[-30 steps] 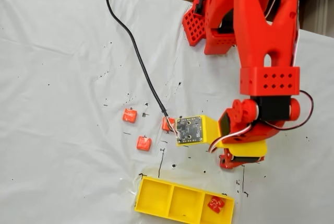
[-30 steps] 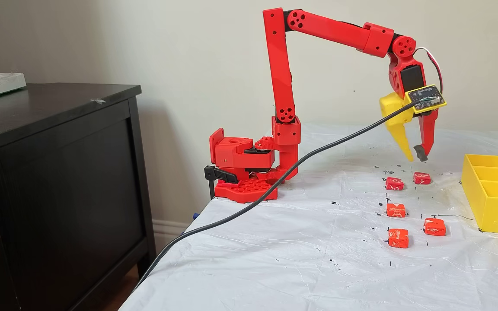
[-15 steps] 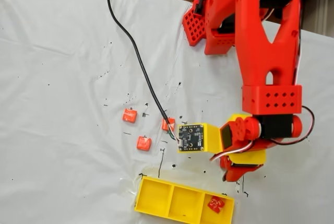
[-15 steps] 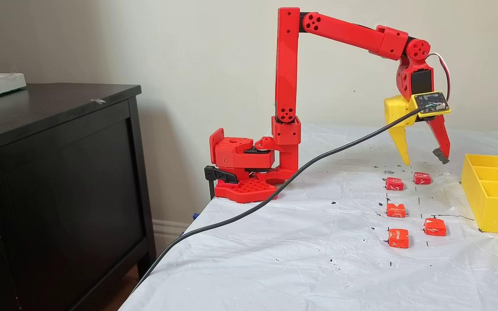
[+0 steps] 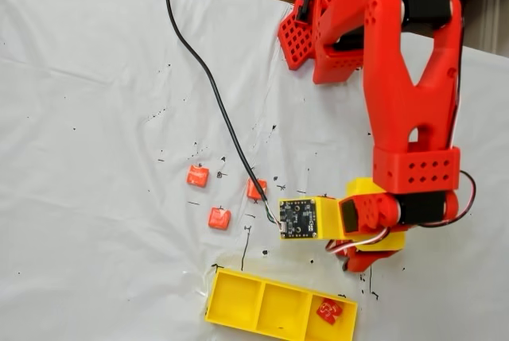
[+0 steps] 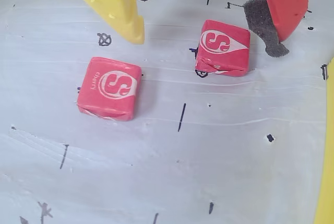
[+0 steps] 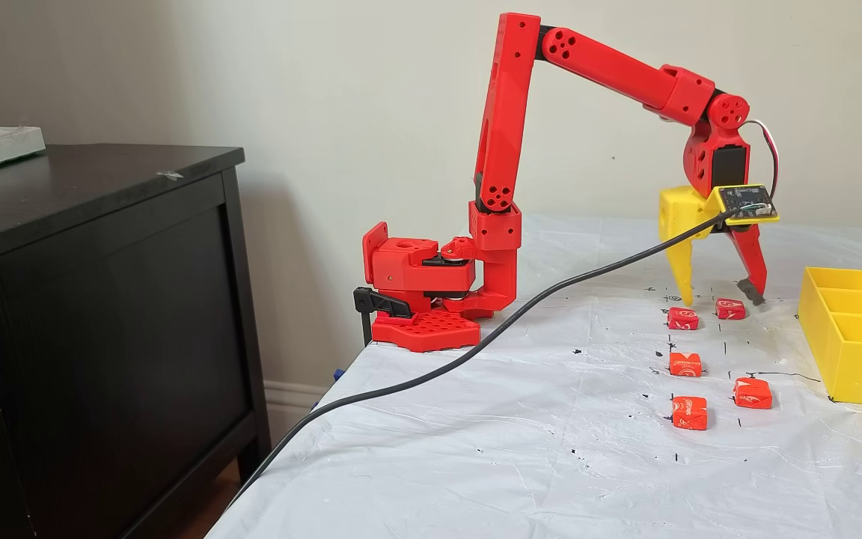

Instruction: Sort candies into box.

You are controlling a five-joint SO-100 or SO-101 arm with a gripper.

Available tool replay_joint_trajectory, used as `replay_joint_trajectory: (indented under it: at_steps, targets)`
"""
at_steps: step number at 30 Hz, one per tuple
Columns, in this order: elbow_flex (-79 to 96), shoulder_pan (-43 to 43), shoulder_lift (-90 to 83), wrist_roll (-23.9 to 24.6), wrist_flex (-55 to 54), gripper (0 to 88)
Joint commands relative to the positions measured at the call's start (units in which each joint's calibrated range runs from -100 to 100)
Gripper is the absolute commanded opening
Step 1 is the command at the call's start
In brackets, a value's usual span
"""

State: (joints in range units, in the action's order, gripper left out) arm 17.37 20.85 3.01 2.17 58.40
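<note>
Gripper (image 6: pixel 206 28): fingers spread wide, holding nothing, tips low over the white-covered table (image 7: pixel 476 449); yellow finger (image 6: pixel 112 2), red finger with grey foam pad (image 6: pixel 284 4).
Cherry candies: two deep red squares below the tips; one (image 6: pixel 224 47) just beside the foam pad, the other (image 6: pixel 109 87) near the yellow finger.
Orange candies: three (image 7: pixel 685 364) (image 7: pixel 752 393) (image 7: pixel 689 412) nearer the table's front edge.
Yellow box (image 5: pixel 262 303): three compartments, one red candy (image 5: pixel 327 310) in an end compartment.

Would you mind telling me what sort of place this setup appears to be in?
Probably a room in a home, used as a hobby workspace: a dark wooden cabinet beside a plain wall with a baseboard, and a table under a white sheet marked with pen.
</note>
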Motion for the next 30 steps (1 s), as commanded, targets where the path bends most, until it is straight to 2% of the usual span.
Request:
replay_joint_trajectory:
  at_steps: [1,13,19,25,30]
  targets:
    - [-6.1,0.7,-0.1,0.0,-0.6,31.0]
    - [-5.6,1.1,0.6,-0.4,-2.0,29.3]
    - [-5.6,1.1,1.4,-0.4,-2.6,24.5]
    - [-5.4,1.3,2.6,-0.4,-2.9,23.8]
    - [-5.1,1.3,2.8,-0.4,-3.4,18.4]
